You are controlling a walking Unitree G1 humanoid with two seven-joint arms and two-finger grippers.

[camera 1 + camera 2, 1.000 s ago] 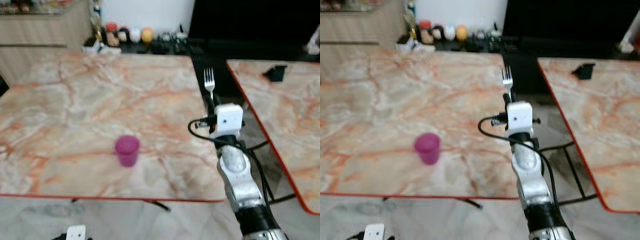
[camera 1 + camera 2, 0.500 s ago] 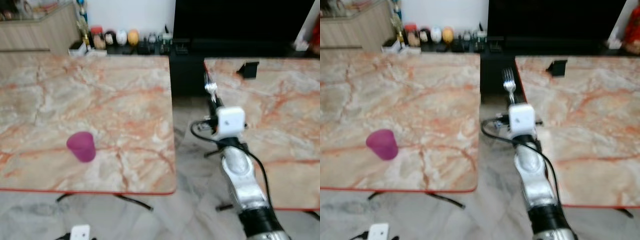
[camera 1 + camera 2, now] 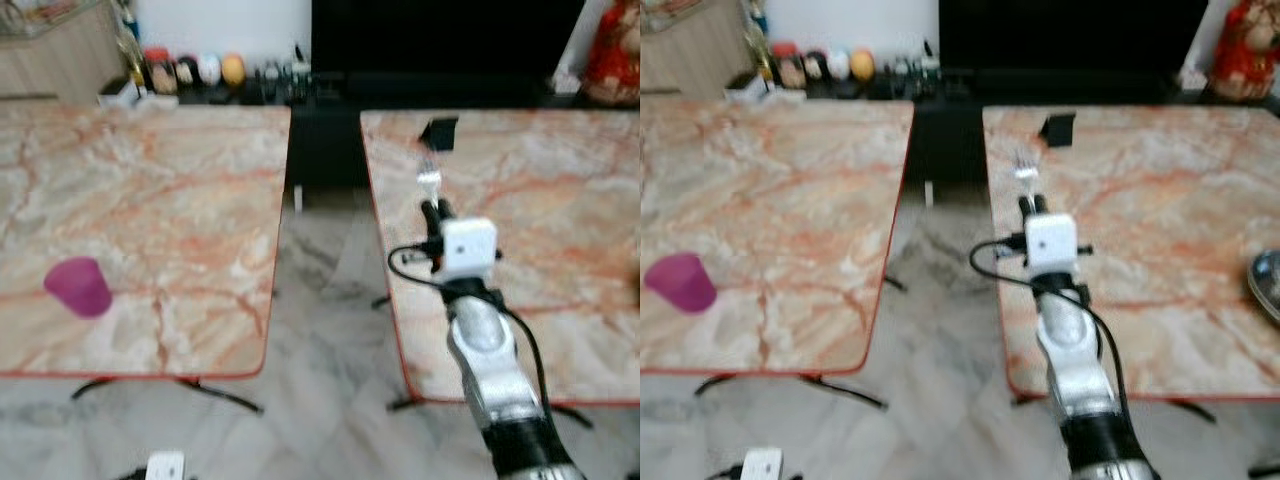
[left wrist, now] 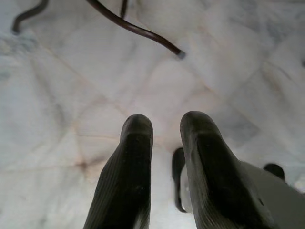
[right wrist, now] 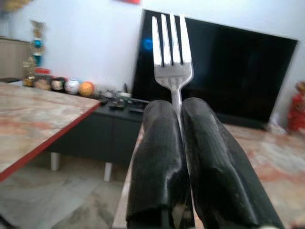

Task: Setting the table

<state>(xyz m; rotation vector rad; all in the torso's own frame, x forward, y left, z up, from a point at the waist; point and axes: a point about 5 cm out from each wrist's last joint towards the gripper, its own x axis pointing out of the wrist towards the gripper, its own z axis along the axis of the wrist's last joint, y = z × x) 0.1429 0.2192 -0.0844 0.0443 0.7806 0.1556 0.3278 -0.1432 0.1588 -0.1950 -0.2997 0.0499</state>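
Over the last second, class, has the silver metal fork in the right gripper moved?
Yes. The silver metal fork, clamped in the right gripper, went from over the pink cup's marble table rightward, across the gap, to above the right-hand marble table.

Open floor gap (image 3: 320, 300) runs between the left table (image 3: 180, 200) and the right table (image 3: 540, 200), 12 to 6 o'clock. Right table mostly bare; a small black object (image 3: 438, 131) sits near its far edge at 12 o'clock. Pink cup (image 3: 78, 287) stands on the left table at 9 o'clock.
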